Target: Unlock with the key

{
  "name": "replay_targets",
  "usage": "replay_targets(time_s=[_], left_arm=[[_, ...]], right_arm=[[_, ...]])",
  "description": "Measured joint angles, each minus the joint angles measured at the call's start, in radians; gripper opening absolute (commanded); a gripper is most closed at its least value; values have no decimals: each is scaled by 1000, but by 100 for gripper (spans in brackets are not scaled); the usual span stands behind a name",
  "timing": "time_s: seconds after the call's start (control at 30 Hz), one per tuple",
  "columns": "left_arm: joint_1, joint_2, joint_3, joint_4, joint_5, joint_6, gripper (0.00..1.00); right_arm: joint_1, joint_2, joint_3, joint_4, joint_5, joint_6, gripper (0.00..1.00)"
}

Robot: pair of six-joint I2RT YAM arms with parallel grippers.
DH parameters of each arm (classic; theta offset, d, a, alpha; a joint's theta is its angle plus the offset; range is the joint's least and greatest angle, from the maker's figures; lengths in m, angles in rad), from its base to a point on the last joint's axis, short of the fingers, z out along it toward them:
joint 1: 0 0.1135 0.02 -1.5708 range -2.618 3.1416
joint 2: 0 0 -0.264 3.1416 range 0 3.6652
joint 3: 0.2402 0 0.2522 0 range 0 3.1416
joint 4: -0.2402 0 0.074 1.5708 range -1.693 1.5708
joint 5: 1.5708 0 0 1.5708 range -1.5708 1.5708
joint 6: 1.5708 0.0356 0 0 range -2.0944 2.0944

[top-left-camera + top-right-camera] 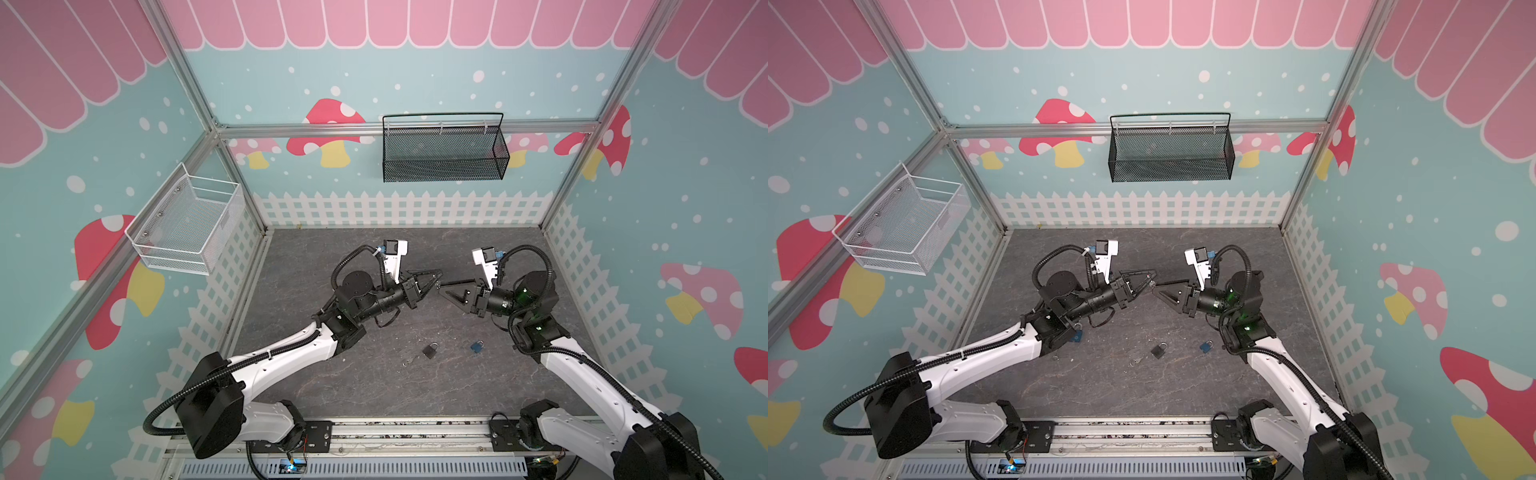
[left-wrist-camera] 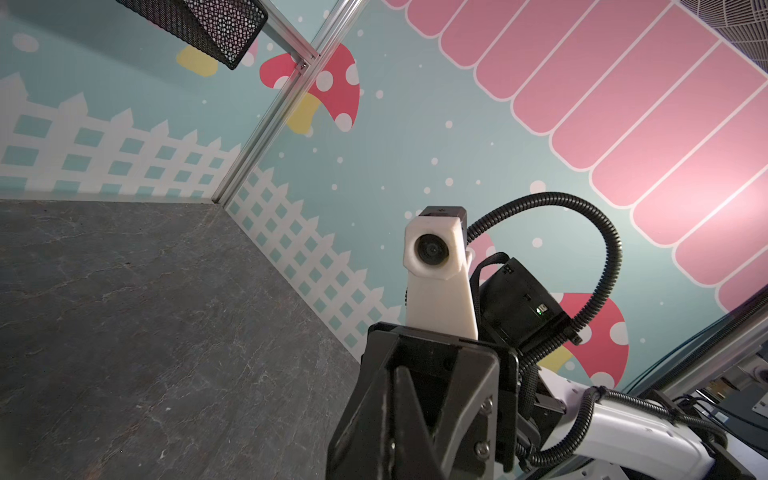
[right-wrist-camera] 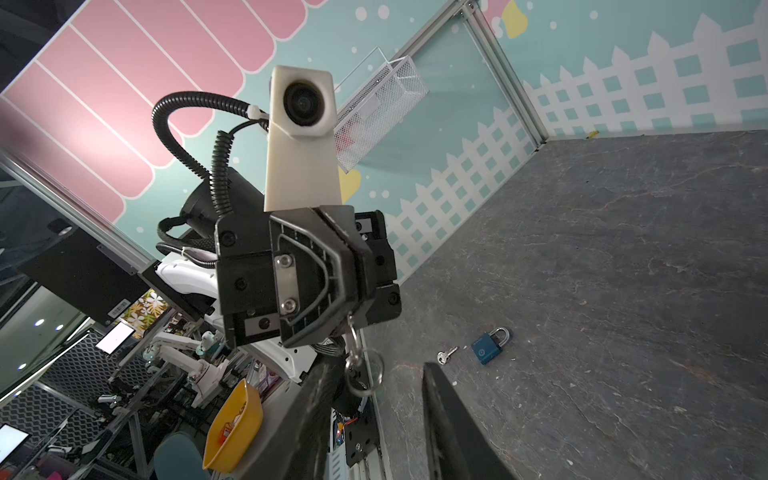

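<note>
On the bench, nearest the arms' bases, lie a black padlock and, to its right, a blue padlock, both well clear of the pincers; beyond and above them the two pincers stand tip to tip in the air; the left pincer is clenched on the key, whose ring dangles under its tip; the right pincer is released, its fingers parted either side of that ring in the right wrist view; farthest back hang a white basket and a black basket.

Key ring left of padlock
</note>
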Motion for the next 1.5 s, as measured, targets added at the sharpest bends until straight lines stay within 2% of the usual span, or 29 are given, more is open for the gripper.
replay_targets(time_s=[0.4, 0.83, 1.4, 1.5], left_arm=[[0, 19, 19, 6, 10, 4, 0], [0, 37, 32, 15, 31, 11, 0], [-1, 35, 32, -2, 32, 72, 0], [-1, 26, 32, -21, 29, 87, 0]], right_arm=[[0, 19, -5, 98, -30, 58, 22], [0, 31, -11, 141, -32, 82, 17], [0, 48, -18, 143, -20, 93, 0], [0, 49, -18, 137, -20, 84, 0]])
